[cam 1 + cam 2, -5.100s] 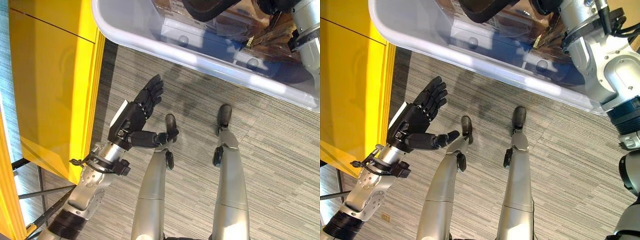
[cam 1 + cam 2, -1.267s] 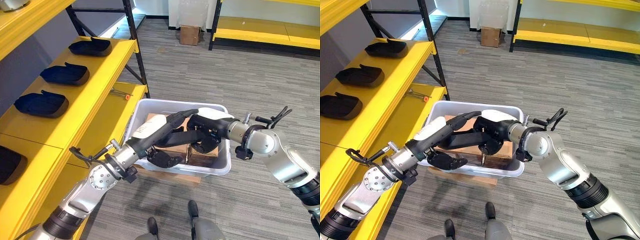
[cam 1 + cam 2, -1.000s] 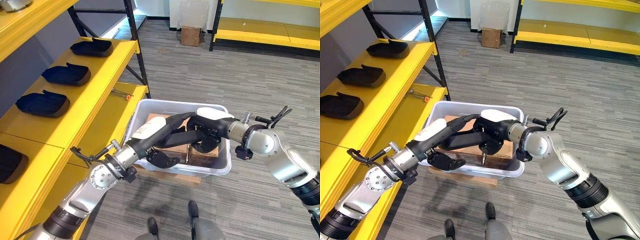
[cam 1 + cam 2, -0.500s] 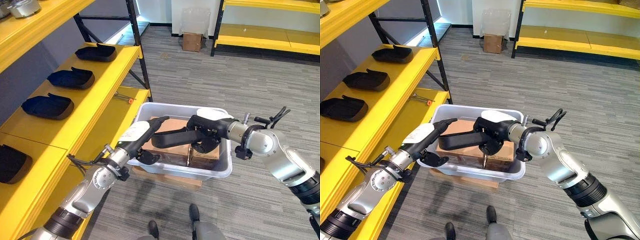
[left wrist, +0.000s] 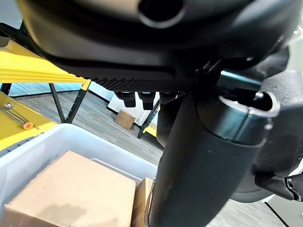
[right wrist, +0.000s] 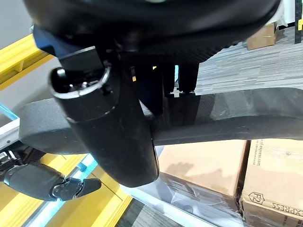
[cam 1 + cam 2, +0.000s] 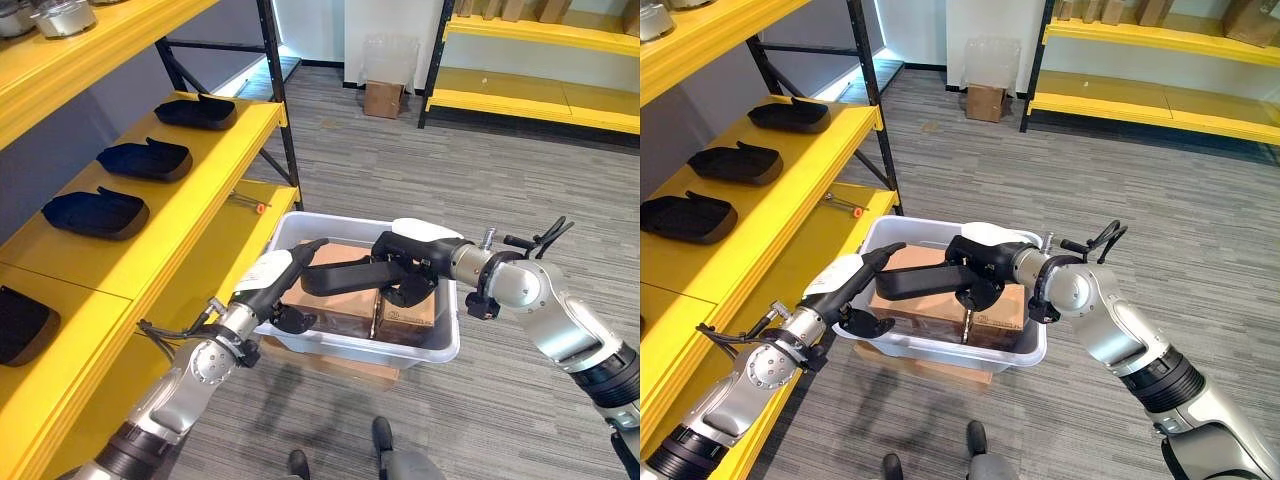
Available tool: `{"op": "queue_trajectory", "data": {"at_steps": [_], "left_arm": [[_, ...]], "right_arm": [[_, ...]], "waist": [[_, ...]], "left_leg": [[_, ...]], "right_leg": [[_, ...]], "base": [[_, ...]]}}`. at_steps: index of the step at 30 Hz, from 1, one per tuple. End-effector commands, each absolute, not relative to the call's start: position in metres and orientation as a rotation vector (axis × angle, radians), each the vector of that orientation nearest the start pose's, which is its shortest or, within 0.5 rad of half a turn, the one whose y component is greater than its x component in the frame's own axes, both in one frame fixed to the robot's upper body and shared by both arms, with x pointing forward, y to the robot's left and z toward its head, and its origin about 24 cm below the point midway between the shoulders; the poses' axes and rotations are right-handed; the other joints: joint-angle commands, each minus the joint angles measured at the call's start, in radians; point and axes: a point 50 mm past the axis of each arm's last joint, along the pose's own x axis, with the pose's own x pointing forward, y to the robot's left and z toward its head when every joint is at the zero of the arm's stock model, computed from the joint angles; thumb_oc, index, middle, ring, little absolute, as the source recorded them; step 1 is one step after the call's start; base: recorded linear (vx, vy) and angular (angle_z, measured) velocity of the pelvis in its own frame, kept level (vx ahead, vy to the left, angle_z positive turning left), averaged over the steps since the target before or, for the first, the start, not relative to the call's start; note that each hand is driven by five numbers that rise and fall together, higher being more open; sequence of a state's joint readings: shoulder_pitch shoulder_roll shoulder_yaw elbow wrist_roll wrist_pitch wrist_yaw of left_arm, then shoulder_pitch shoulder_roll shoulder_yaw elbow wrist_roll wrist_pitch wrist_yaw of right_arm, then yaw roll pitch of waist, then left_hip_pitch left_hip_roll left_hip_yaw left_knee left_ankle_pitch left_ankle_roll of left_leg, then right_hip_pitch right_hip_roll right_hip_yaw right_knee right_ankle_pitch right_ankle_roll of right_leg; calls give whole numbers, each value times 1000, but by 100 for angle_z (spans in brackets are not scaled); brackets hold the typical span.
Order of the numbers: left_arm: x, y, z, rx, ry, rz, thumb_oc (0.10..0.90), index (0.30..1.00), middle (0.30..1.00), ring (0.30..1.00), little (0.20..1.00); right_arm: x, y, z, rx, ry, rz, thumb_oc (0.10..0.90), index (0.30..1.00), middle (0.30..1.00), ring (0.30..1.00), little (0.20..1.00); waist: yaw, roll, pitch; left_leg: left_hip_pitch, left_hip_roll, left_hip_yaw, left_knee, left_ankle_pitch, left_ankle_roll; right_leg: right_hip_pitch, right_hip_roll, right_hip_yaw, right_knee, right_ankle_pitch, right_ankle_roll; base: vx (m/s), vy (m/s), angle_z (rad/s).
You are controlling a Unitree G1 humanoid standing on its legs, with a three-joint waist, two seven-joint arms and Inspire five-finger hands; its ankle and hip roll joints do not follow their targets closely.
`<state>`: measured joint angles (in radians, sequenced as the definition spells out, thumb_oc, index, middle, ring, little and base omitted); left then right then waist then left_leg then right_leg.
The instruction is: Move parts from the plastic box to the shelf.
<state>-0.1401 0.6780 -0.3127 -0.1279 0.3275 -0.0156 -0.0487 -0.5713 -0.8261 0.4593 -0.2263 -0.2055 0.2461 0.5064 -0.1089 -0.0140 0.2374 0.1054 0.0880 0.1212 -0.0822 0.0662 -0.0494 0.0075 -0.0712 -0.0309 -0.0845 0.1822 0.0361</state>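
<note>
Long black part held above cardboard boxes in plastic box, beside yellow shelf. Right hand fingers curled round one end. Left hand at opp. end, grip indiscernible.

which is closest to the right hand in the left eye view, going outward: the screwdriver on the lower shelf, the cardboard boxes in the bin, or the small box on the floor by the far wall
1. Cardboard boxes in the plastic bin, directly beneath the right hand.
2. Screwdriver on the lower yellow shelf, off to the robot's left.
3. Small box on the floor, far ahead near the back wall.
</note>
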Motion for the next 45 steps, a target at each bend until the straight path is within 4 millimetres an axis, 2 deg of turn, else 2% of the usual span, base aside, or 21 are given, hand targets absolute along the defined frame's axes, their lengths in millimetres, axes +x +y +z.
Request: {"op": "queue_trajectory", "data": {"at_steps": [1, 15, 39, 40, 41, 42, 45], "left_arm": [[265, 148, 137, 943, -475, -382, 900, 1000, 1000, 1000, 1000], [271, 123, 162, 890, -587, -399, 900, 1000, 1000, 1000, 1000], [273, 109, 161, 869, -565, -455, 900, 1000, 1000, 1000, 1000], [273, 109, 160, 864, -558, -463, 784, 838, 838, 838, 838], [272, 109, 159, 860, -553, -471, 500, 440, 440, 440, 440], [272, 109, 159, 857, -554, -475, 400, 300, 300, 300, 300], [270, 106, 157, 847, -553, -513, 400, 300, 300, 300, 300]], "right_arm": [[301, -117, 244, -1225, -475, 613, 400, 300, 300, 300, 300], [296, -106, 236, -1229, -491, 678, 400, 300, 300, 300, 300], [294, -95, 239, -1195, -551, 689, 400, 300, 300, 300, 300], [293, -95, 240, -1195, -555, 685, 400, 300, 300, 300, 300], [293, -95, 240, -1193, -556, 685, 400, 300, 300, 300, 300], [293, -95, 240, -1193, -556, 685, 400, 300, 300, 300, 300], [293, -95, 241, -1175, -569, 681, 400, 300, 300, 300, 300]], "waist": [[1, -2, -91], [-29, -8, -99], [-40, -5, -95], [-40, -5, -94], [-39, -5, -95], [-39, -4, -95], [-40, -3, -96]], "left_leg": [[20, 82, 60, 37, -120, -8], [35, 86, 78, 32, -123, -7], [38, 86, 93, 39, -130, -4], [38, 85, 92, 39, -130, -4], [39, 85, 92, 37, -130, -4], [40, 85, 92, 37, -130, -3], [41, 84, 93, 36, -129, -4]], "right_leg": [[33, -45, 28, 67, -181, 66], [36, -40, 48, 65, -178, 71], [34, -40, 56, 70, -181, 73], [34, -39, 57, 70, -181, 73], [35, -39, 56, 68, -181, 72], [35, -39, 56, 68, -181, 72], [36, -40, 55, 68, -179, 74]], "base": [[0, 0, 0], [1, -2, -1], [1, -1, -1], [0, 0, 0], [0, 0, 0], [0, 0, 0], [0, 0, 0]]}}
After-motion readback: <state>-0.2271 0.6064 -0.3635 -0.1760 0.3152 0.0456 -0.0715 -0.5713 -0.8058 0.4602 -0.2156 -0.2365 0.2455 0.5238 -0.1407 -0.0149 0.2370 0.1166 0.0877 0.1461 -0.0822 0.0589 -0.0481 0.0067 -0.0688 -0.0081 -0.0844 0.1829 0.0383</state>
